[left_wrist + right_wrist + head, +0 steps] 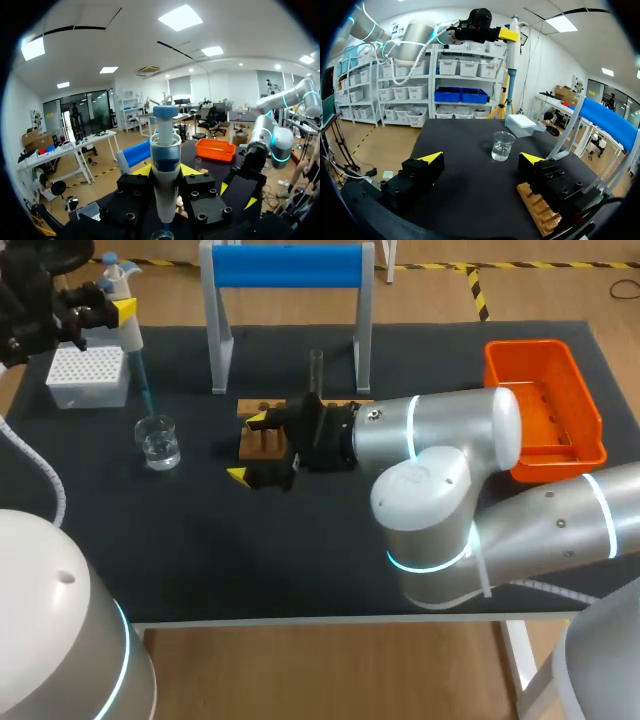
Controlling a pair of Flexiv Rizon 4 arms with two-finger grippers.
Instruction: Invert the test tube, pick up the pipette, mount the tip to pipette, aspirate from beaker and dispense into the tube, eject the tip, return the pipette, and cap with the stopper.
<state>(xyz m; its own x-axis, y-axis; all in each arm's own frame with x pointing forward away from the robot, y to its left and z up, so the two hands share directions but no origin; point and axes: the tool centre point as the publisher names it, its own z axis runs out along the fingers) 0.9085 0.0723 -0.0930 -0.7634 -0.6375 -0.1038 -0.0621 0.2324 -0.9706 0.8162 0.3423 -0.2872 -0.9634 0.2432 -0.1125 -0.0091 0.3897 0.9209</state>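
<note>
Pipette (pixel 129 332) clamped in your left end effector (pixel 105 308), over the beaker (pixel 158 441); right end effector (pixel 248 448) apart, near the rack (pixel 268 440).

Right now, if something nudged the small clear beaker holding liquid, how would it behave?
The small clear beaker looks squat and flat-based, so it would probably slide rather than tip. Its liquid sits low, so a spill seems unlikely. Likely glass, so fragile.

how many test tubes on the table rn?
1 test tube, upright at the back of the wooden rack, just behind the right end effector. That arm covers part of the rack, so more could be hidden.
</note>
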